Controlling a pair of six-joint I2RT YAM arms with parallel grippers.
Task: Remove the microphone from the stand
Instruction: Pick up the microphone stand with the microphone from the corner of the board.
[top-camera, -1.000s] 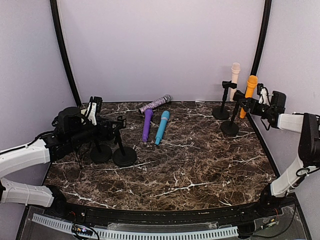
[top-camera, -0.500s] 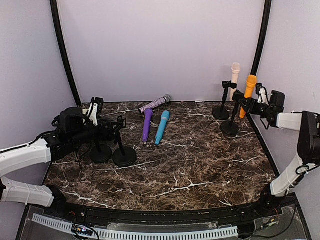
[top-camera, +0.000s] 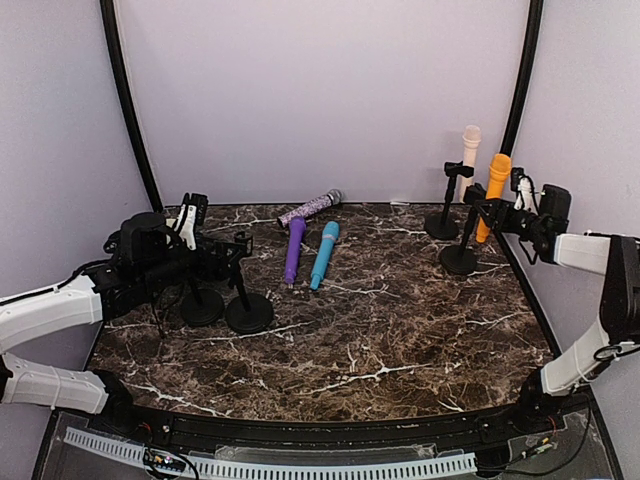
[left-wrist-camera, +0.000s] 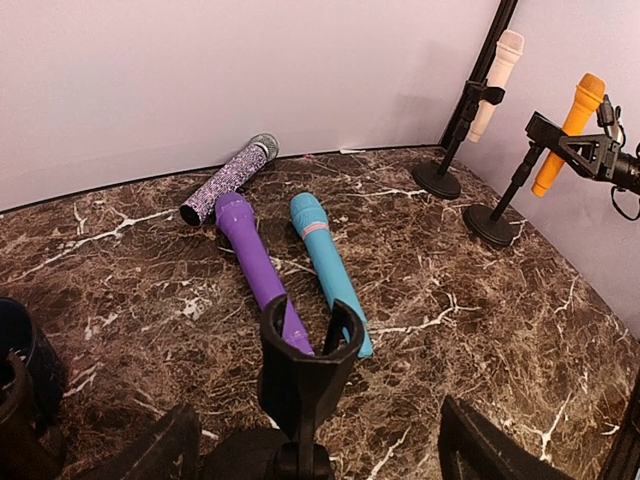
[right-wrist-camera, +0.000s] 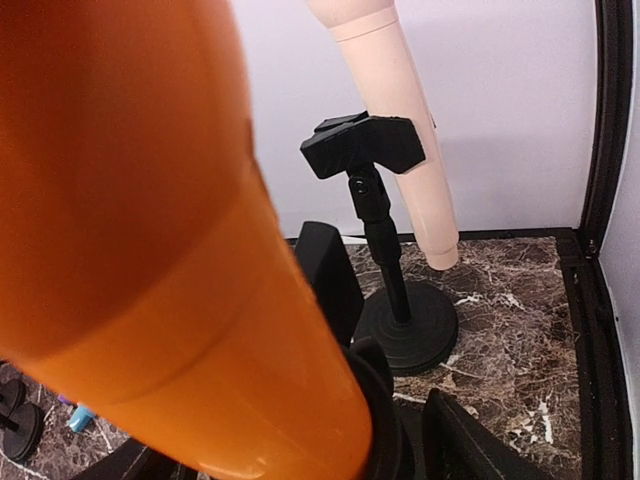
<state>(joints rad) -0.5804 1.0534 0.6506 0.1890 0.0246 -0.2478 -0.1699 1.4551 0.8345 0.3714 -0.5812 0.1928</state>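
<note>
Currently the orange microphone (top-camera: 494, 190) is at the far right of the table (top-camera: 400, 330), standing nearly upright. Its head is up and its tail points down toward the black stand (top-camera: 460, 257).

- Right gripper (top-camera: 491, 208): clamped on the microphone's body, about mid-length. In the right wrist view the orange barrel fills the space between the fingers.
- Stand's clip (left-wrist-camera: 538, 127): just beside the microphone, on the side toward the table's middle. I cannot tell whether the barrel is seated in it or already free.
- Long axis: steep, leaning slightly, so the way out of the clip looks to be up along the barrel or sideways off the fork. That is a judgement only.
- Right arm is on the thing itself. The left arm is well apart, across the table.
- Left gripper (left-wrist-camera: 320, 412): fingers spread, flanking an empty stand (left-wrist-camera: 308, 350) and gripping nothing.
- A cream microphone (right-wrist-camera: 395, 110) sits clipped in the stand just behind, close enough to get bumped during the lift.
- A purple microphone (left-wrist-camera: 255, 270) and a blue microphone (left-wrist-camera: 325, 265) lie flat mid-table.
</note>
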